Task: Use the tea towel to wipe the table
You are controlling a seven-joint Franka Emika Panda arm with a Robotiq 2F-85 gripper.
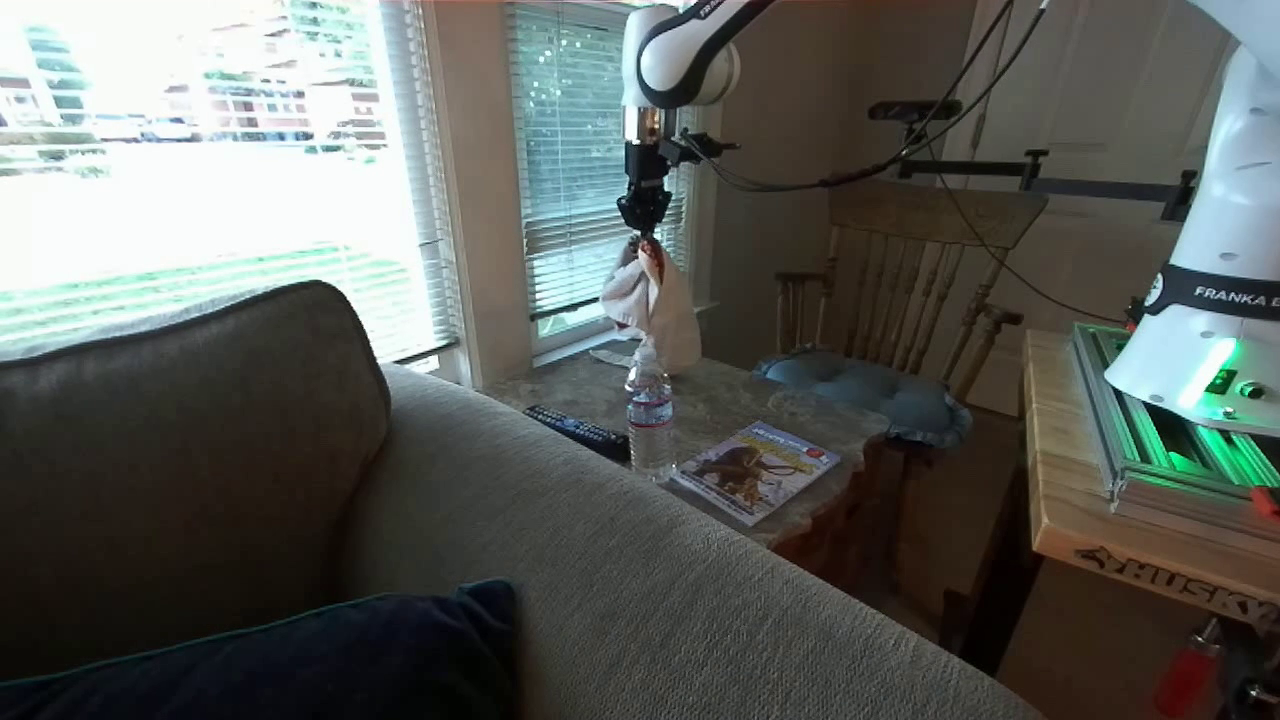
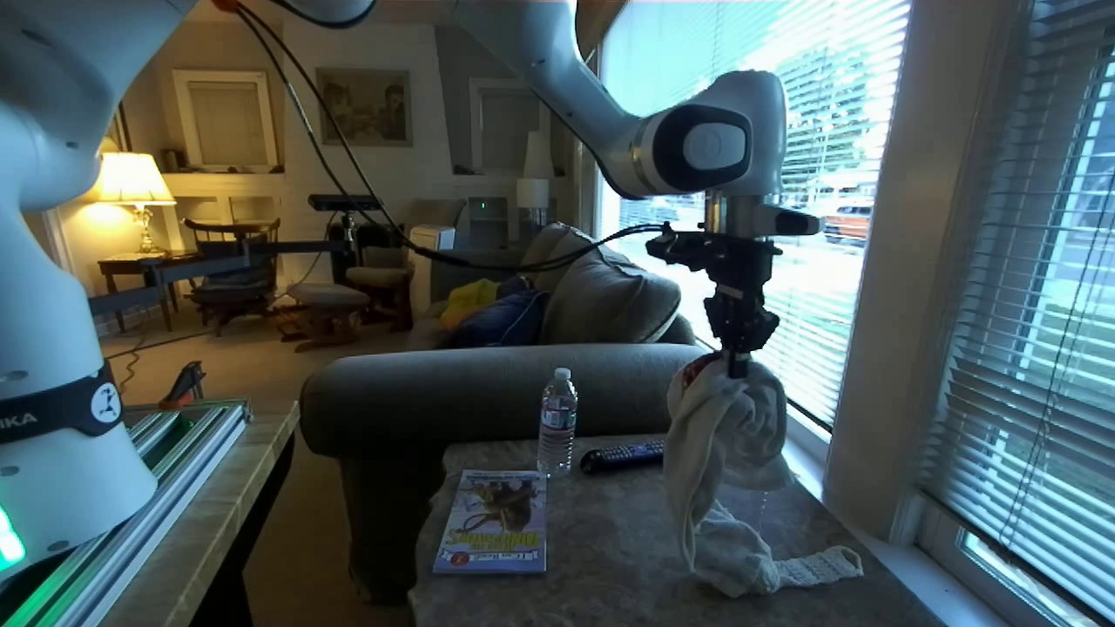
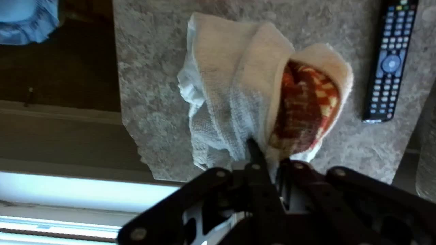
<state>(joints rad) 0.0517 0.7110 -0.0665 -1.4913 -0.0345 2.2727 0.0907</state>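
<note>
a black-banded white robot arm (image 2: 566, 78) rises from its base (image 1: 1165, 350), where a green light (image 1: 1212, 370) glows, passes out of the top of both exterior views, and slopes back down. its wrist (image 2: 762, 148) hangs vertically, with the black gripper (image 2: 739, 366) pointing straight down beneath it. in the wrist view, the gripper's two dark fingers (image 3: 255, 153) stand close together, clamped in a narrow pinch.

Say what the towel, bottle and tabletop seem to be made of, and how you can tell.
Towel: matte cloth, perhaps cotton terry; fuzzy, hanging in soft folds from the claw.
Bottle: probably glossy plastic; clear, with bright highlights.
Tabletop: dull-looking stone or laminate, hard to tell which; mottled grey.
</note>
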